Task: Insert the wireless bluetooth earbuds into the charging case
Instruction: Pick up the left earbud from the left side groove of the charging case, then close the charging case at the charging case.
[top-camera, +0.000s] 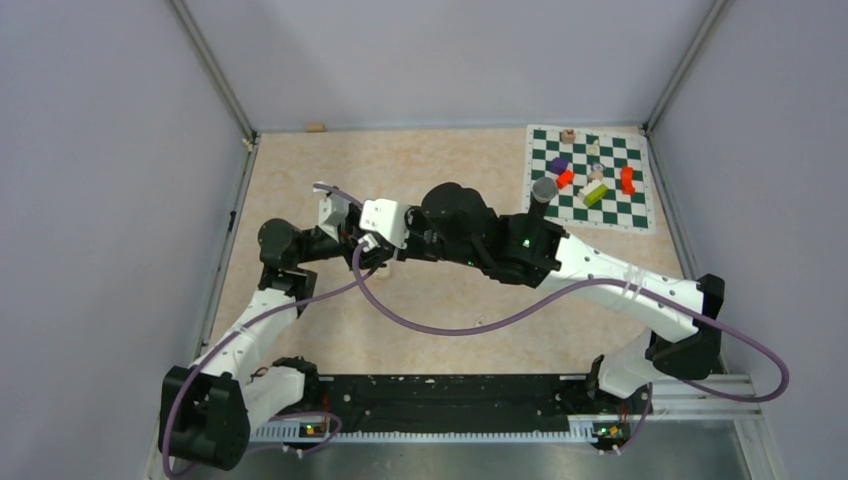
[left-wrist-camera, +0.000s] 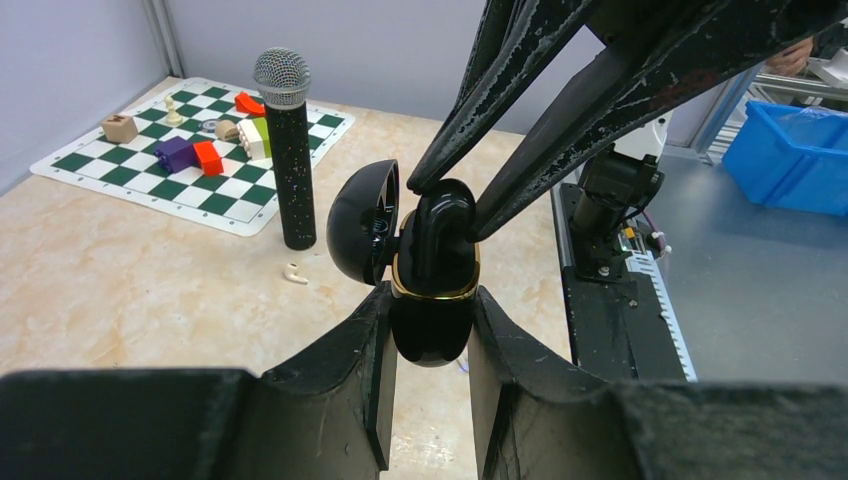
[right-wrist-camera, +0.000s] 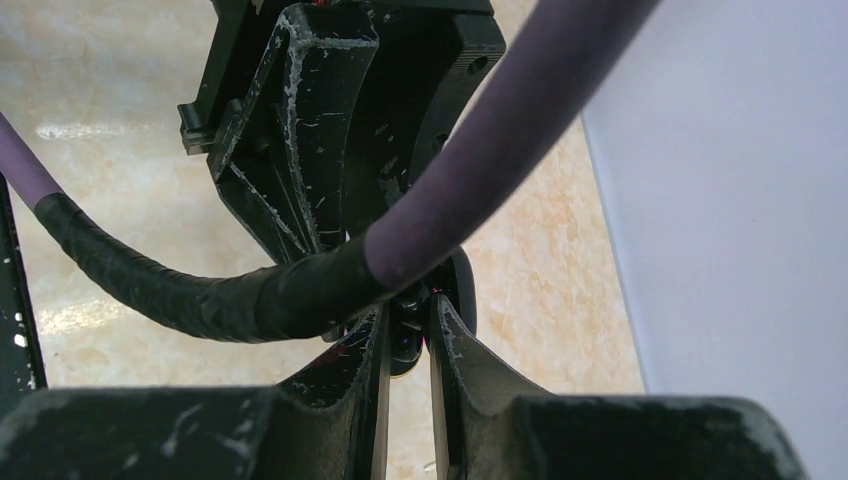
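On my left, the left hand (left-wrist-camera: 432, 318) is pressed in on the lower body of the charging case (left-wrist-camera: 430, 340) and holds it off the bench (left-wrist-camera: 120, 300). The case is upright, with its gold-rimmed mouth facing up and its lid (left-wrist-camera: 360, 225) swung open to the side. I read that as a fixture grip: the case cannot skid or tip while something is pushed into it. The right hand (left-wrist-camera: 447, 210) meets it from above. Its two fingers pinch a black earbud (left-wrist-camera: 440, 240), which sits partly down in the mouth of the case, so I judge the seating step about half done. My right wrist view is mostly blocked by the purple cable (right-wrist-camera: 500, 150), so I steer by the left one. Further right, a whitish earbud (left-wrist-camera: 295, 272) lies loose on the bench, near the case and apart from it. Just beyond it the microphone (left-wrist-camera: 288, 160) stands upright at the edge of the chessboard mat (left-wrist-camera: 90, 160). The coloured blocks (left-wrist-camera: 208, 157) sit on that mat, well away from the work. I cannot find any other buds.
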